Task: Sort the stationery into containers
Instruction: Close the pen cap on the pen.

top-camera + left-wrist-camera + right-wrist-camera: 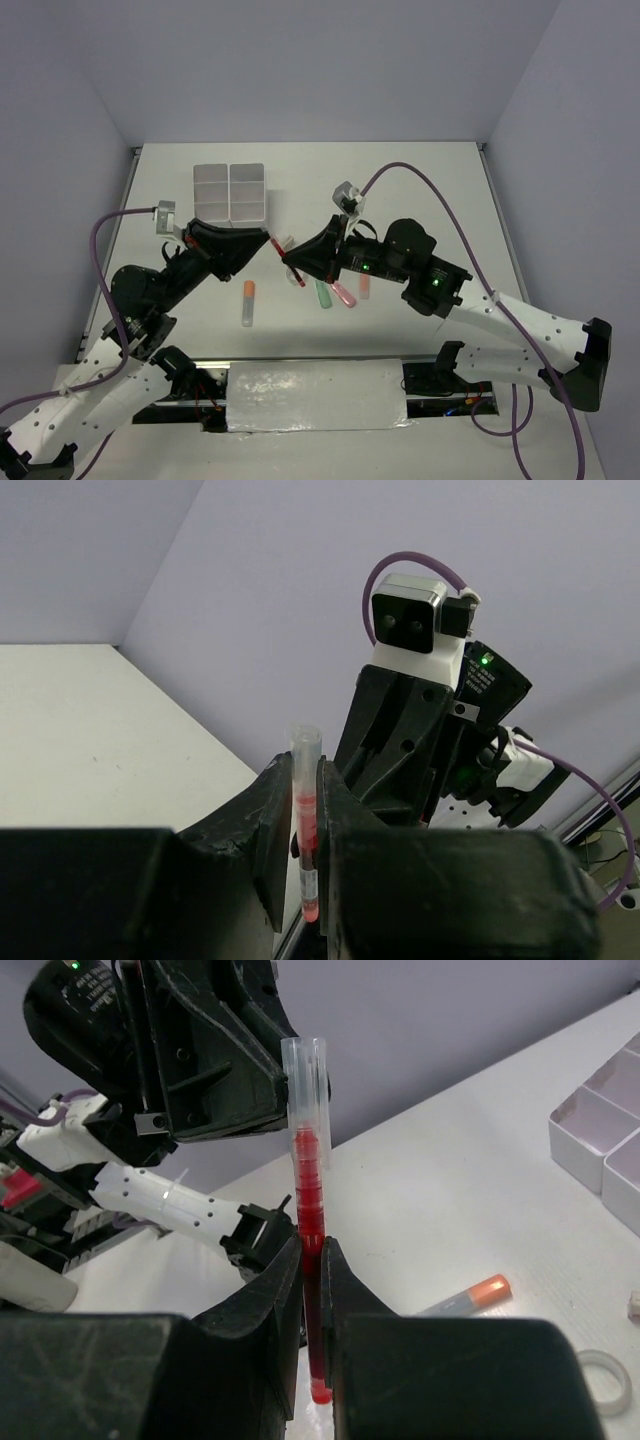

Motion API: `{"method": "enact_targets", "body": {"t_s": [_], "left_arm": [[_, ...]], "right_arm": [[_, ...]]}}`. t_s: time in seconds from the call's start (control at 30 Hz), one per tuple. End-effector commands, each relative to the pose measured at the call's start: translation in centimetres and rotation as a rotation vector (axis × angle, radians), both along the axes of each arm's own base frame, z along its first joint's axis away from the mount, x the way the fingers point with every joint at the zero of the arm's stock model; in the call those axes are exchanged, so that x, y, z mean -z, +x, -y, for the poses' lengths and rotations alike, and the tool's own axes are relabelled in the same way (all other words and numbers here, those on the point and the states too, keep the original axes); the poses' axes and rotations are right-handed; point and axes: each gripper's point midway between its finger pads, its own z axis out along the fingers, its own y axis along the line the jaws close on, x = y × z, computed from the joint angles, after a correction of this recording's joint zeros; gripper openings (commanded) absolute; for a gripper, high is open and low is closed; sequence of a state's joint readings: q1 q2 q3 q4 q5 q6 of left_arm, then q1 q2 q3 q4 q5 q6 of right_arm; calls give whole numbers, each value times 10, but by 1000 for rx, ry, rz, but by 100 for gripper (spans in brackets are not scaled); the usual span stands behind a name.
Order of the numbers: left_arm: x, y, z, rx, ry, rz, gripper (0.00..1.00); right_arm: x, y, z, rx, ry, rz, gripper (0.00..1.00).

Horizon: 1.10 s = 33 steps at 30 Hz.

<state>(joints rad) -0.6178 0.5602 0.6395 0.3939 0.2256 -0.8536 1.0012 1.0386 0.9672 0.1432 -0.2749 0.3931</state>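
A red marker [290,262] with a clear cap is held in the air between both grippers, in front of the white six-compartment organiser box [230,192]. My left gripper [273,244] is shut on its capped end; in the left wrist view the marker [306,825] stands between the fingers [306,810]. My right gripper [296,270] is shut on its red body [310,1200], pinched low between the fingers [311,1265]. On the table lie an orange marker [248,302], a green marker [322,293] and a pink marker [344,294].
A short peach stick [364,288] lies beside the pink marker. The right wrist view shows the orange marker [470,1297], a clear tape ring [600,1380], a small beige block [634,1305] and the box's corner [600,1125]. Walls enclose the table.
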Motion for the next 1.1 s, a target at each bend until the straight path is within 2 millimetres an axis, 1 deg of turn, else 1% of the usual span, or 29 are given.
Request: {"method": "enact_targets", "body": {"t_s": [0.0, 0.03, 0.07, 0.13, 0.17, 0.2, 0.33, 0.37, 0.4, 0.5, 0.53, 0.57, 0.6, 0.63, 0.67, 0.7, 0.8, 0.9, 0.97, 1.07], "left_arm": [[23, -9, 11, 77, 57, -13, 0], [27, -7, 13, 81, 53, -25, 0], [24, -8, 13, 91, 34, -22, 0], [27, -8, 15, 110, -1, -56, 0], [22, -10, 14, 115, -25, -41, 0], [22, -10, 14, 120, -34, -53, 0], [19, -10, 16, 119, -2, -59, 0], [19, -10, 16, 121, 9, -55, 0], [18, -11, 17, 126, 17, -53, 0], [17, -11, 17, 121, 44, -60, 0], [13, -11, 16, 115, 44, -57, 0], [18, -10, 16, 112, 64, -70, 0], [14, -9, 14, 99, 67, -69, 0], [16, -9, 14, 96, 80, -78, 0], [22, -7, 14, 85, 106, -97, 0], [19, -7, 13, 80, 113, -94, 0], [28, -5, 13, 68, 147, -111, 0], [35, -4, 15, 79, 156, -124, 0], [34, -6, 16, 86, 150, -110, 0], [32, -7, 11, 64, 147, -87, 0]], "right_arm": [[-55, 6, 17, 52, 214, 84, 0], [-52, 7, 14, 47, 210, 87, 0], [-47, 9, 12, 54, 211, 81, 0], [-51, 11, 11, 56, 243, 89, 0], [-54, 7, 10, 36, 250, 99, 0], [-54, 8, 7, 30, 247, 98, 0], [-57, 10, 0, 17, 214, 119, 0], [-60, 9, -1, 10, 214, 129, 0], [-58, 9, -3, 0, 200, 130, 0], [-59, 7, -4, -12, 187, 168, 0], [-57, 7, -4, -17, 179, 177, 0], [-56, 6, -4, -21, 175, 184, 0], [-57, 3, -2, -27, 172, 206, 0], [-56, 4, -1, -20, 166, 213, 0], [-56, 5, 0, -14, 161, 220, 0], [-55, 6, 2, -6, 150, 227, 0], [-55, 7, 6, 13, 155, 234, 0], [-57, 5, 4, -1, 163, 233, 0], [-57, 5, 2, -6, 158, 229, 0], [-55, 6, 1, -5, 163, 220, 0]]}}
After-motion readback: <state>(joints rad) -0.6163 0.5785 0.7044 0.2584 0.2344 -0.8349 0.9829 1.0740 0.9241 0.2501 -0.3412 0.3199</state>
